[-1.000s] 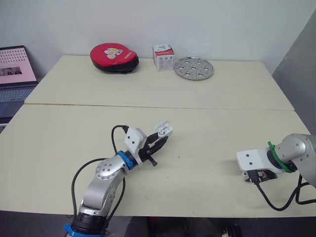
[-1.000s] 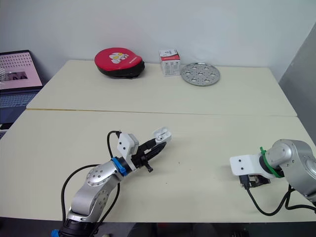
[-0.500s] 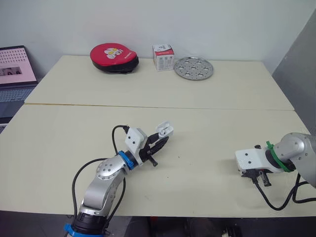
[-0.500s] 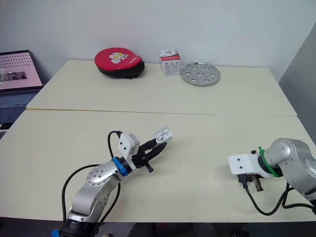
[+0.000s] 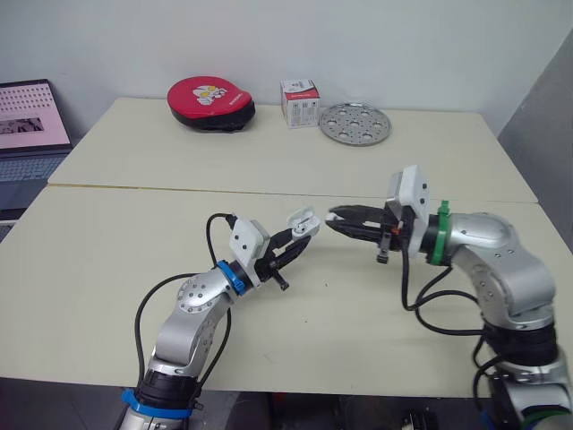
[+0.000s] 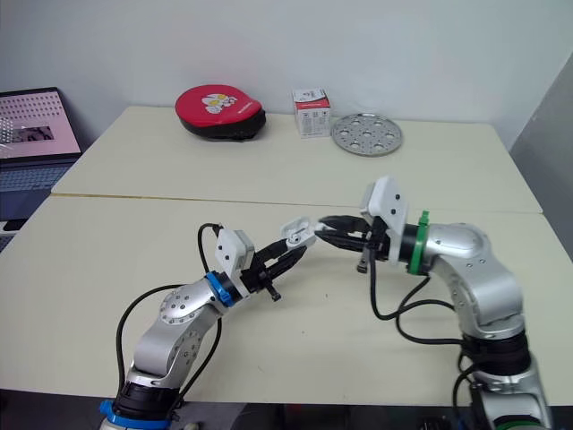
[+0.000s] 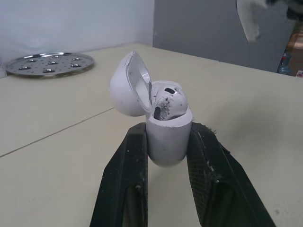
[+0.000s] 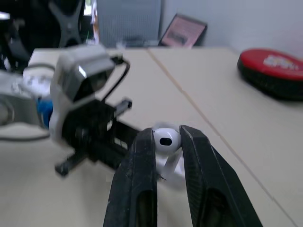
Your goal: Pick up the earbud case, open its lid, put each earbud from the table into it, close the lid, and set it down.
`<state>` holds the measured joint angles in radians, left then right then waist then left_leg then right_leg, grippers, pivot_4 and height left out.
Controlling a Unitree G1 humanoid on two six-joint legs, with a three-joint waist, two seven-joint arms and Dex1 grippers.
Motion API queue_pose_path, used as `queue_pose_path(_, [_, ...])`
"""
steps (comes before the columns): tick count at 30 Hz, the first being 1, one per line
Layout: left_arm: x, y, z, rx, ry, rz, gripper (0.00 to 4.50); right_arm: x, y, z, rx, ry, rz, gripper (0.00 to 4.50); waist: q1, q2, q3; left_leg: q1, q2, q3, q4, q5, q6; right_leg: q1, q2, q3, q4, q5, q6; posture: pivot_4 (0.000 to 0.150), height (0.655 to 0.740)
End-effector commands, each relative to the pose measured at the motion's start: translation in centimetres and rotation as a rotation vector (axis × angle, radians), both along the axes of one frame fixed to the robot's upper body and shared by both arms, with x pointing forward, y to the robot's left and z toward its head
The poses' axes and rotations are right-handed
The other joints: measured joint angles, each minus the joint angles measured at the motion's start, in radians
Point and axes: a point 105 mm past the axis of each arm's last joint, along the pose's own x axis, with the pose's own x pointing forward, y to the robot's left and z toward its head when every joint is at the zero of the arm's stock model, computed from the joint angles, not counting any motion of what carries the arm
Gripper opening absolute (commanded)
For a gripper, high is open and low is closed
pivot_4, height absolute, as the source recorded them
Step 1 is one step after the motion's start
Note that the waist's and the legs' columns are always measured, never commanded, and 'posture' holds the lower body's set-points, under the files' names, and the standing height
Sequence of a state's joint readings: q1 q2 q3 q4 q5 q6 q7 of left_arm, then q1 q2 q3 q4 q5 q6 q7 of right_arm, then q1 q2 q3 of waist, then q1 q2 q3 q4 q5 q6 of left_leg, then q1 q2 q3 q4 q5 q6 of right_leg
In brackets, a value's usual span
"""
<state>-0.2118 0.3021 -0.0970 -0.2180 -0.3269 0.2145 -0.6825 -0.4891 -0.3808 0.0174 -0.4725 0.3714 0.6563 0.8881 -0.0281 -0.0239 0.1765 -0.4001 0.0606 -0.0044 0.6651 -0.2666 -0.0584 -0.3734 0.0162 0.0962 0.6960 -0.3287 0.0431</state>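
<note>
A white earbud case [image 7: 164,137], its lid [image 7: 124,90] hinged open, is held upright above the middle of a cream table [image 5: 358,296], clamped at its sides between the two black fingers of the left gripper [image 5: 300,242]. Just beside it, the right gripper [image 5: 333,218] points toward the case with its fingers closed on a white earbud [image 8: 165,138]. Along the far edge sit a red round pad [image 5: 211,91], a small box [image 5: 300,102] and a perforated metal plate [image 5: 355,122]; a laptop [image 5: 31,116] stands at the far left.
</note>
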Motion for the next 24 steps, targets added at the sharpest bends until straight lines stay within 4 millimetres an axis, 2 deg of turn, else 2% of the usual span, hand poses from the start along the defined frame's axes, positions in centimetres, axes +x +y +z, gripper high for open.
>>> queue_pose_path(1, [-0.1, -0.5, 1.3, -0.033, -0.033, -0.033, 0.78, 0.0, 0.6, 0.7, 0.084, -0.038, -0.031, 0.38, -0.001, 0.0, 0.0, 0.0, 0.0, 0.0, 0.0, 0.0, 0.0, 0.0, 0.0, 0.0, 0.0, 0.0, 0.0, 0.15, 0.74])
queue_pose_path(5, [-0.2, -0.6, 1.4, -0.032, -0.031, -0.052, 0.78, 0.7, 1.1, -0.6, 0.074, -0.059, -0.056, 0.38, -0.003, 0.0, 0.0, 0.001, 0.0, 0.0, 0.0, 0.0, 0.0, 0.0, 0.0, 0.0, 0.001, 0.0, 0.0, 0.15, 0.74])
queue_pose_path(13, [-0.3, -0.7, 1.5, -0.029, -0.024, -0.074, 0.78, 2.4, 1.0, -1.1, 0.065, -0.136, -0.115, 0.38, -0.004, 0.0, 0.0, 0.001, 0.0, 0.001, 0.0, 0.0, 0.0, 0.0, 0.0, 0.0, 0.001, 0.0, 0.0, 0.15, 0.74])
queue_pose_path(24, [-0.1, -0.7, 1.7, -0.029, -0.028, -0.075, 0.78, 2.6, 0.7, -3.0, -0.03, -0.187, -0.135, 0.38, -0.004, 0.0, 0.0, 0.001, 0.0, 0.001, 0.0, 0.0, 0.0, 0.0, 0.0, 0.0, 0.001, 0.0, 0.0, 0.15, 0.74])
